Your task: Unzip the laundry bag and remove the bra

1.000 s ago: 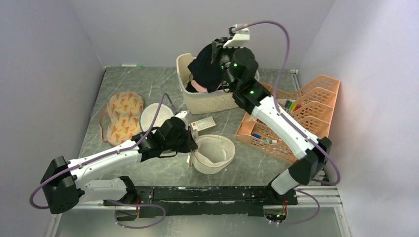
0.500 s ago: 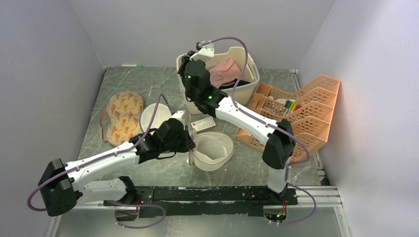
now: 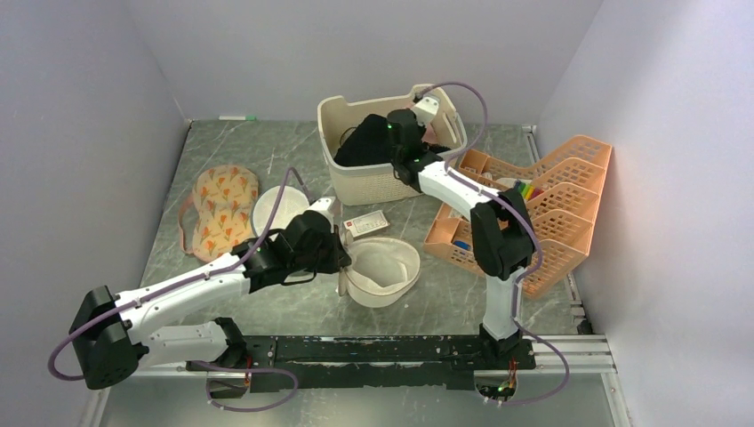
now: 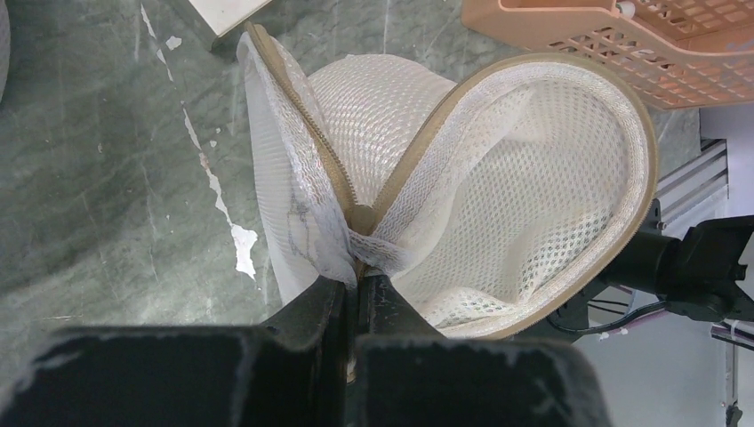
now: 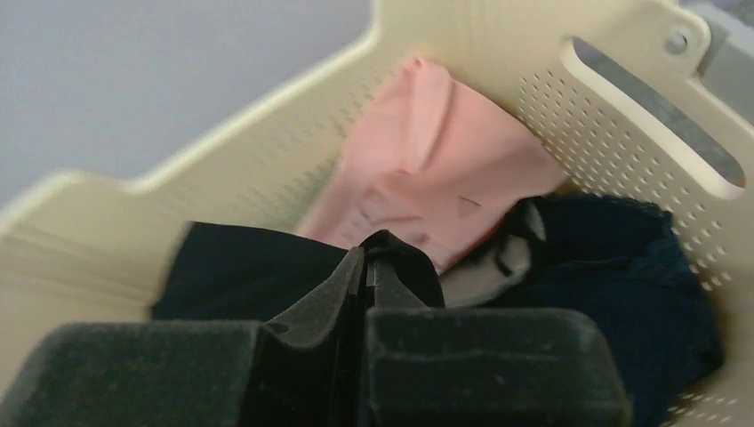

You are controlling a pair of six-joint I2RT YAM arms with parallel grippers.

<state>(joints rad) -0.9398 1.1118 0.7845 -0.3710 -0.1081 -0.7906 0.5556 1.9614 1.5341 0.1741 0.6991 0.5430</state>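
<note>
The laundry bag (image 3: 384, 271) lies unzipped in the middle of the table. Its white mesh inside (image 4: 498, 178) gapes open and holds nothing. My left gripper (image 3: 342, 258) is shut on the bag's left rim, where the beige zip ends (image 4: 357, 285). At the back, my right gripper (image 3: 393, 135) reaches down into the cream basket (image 3: 373, 182). Its jaws (image 5: 367, 258) are pinched shut on a fold of the black bra (image 5: 240, 276), which lies in the basket (image 5: 605, 116) beside a pink garment (image 5: 427, 178).
An orange plastic rack (image 3: 533, 213) with pens stands on the right. Floral pads (image 3: 222, 209) and a plain white round mesh bag (image 3: 280, 209) lie on the left. A small white box (image 3: 364, 222) sits behind the laundry bag.
My right arm held the black bra high over the basket, swung left, then came down into the basket with it. The left gripper and bag have hardly moved.
</note>
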